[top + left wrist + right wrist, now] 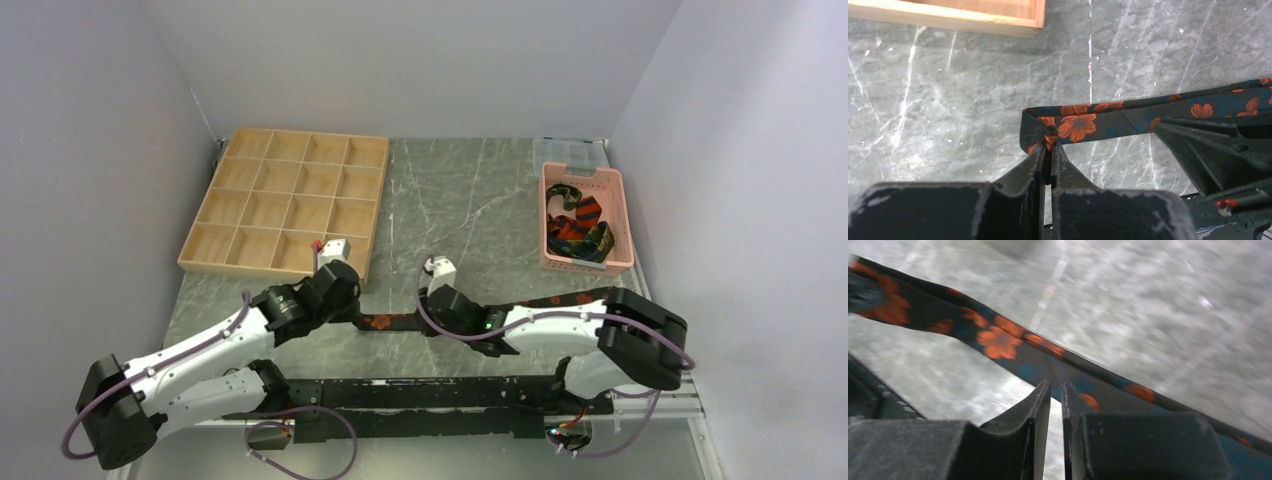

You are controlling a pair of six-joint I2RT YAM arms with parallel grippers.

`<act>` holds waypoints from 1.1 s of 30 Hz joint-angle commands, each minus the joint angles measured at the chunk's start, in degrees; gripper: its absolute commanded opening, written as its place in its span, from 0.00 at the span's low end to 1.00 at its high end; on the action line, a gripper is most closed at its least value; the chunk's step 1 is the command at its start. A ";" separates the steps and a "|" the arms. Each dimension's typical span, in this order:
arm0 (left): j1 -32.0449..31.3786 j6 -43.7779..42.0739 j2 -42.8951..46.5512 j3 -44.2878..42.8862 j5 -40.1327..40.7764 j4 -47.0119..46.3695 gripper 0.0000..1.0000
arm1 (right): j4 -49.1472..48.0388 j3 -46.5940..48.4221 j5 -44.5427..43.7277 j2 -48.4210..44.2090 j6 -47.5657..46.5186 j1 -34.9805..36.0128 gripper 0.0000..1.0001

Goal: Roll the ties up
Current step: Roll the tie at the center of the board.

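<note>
A long black tie point(390, 322) with orange-red flowers lies across the grey marble table, running right toward the tie's far part point(565, 298). My left gripper point(356, 316) is shut on its folded-over left end. The left wrist view shows that tie point(1083, 122) doubled back, with the fold pinched in the left gripper point(1050, 146). My right gripper point(426, 322) hovers over the tie a little further right. In the blurred right wrist view the right gripper point(1056, 386) has a narrow slit between its jaws, nothing in it, tips at the tie's point(998, 340) near edge.
A pink slotted basket point(588, 263) at the back right holds more striped ties point(575, 225). A clear plastic box point(570, 150) sits behind it. A wooden compartment tray point(270, 268) fills the back left, its corner point(998, 22) near my left gripper.
</note>
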State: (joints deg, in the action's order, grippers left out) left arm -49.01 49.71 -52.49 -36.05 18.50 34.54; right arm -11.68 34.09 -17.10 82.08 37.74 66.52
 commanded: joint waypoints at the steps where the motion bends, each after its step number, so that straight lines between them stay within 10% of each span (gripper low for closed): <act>1: -2.04 -2.37 -5.19 -4.68 1.63 -1.91 0.03 | 2.97 -6.78 -4.58 -5.38 3.72 -2.25 0.19; 27: -14.28 0.16 -39.03 -19.19 5.33 -4.88 0.03 | 8.80 -14.58 -13.76 -20.95 8.51 -2.63 0.20; 33: -15.39 0.89 -41.21 -20.78 5.57 -4.18 0.17 | 8.76 -14.83 -13.57 -21.19 8.92 -2.65 0.20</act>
State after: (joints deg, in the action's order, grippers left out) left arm -63.59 49.21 -93.32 -54.50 23.88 30.96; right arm -3.22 19.42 -28.71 61.69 45.67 63.94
